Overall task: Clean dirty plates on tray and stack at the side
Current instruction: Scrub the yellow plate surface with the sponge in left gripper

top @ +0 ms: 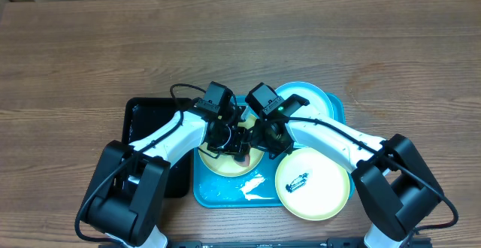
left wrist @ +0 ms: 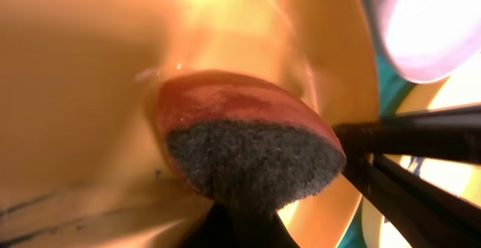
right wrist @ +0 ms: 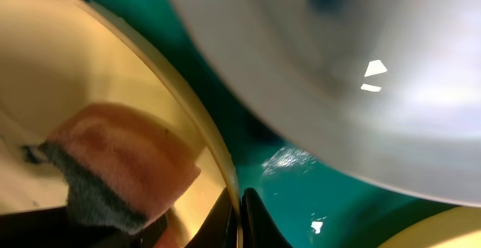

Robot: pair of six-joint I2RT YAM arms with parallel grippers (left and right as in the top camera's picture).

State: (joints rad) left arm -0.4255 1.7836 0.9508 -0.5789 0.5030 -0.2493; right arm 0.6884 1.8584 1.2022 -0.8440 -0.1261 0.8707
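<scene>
Three round plastic plates are on the bright blue rectangular plastic tray (top: 214,197). Scrub step is in hand on the left pale yellow-green plate (top: 223,165). Jaws of the left gripper (left wrist: 240,229) clamp a pink sponge with grey scouring face (left wrist: 248,150), pressed on that plate's inner surface. Jaws of the right gripper (right wrist: 239,219) are narrow, pinching the same plate's rim. The light blue plate (top: 308,98) sits just beside. The second yellow-green plate (top: 312,182) shows a dark smudge. Next move, I'd judge: keep the rim pinned and sweep the sponge across, then stack the plate on the desk (top: 225,45) beside the tray.
</scene>
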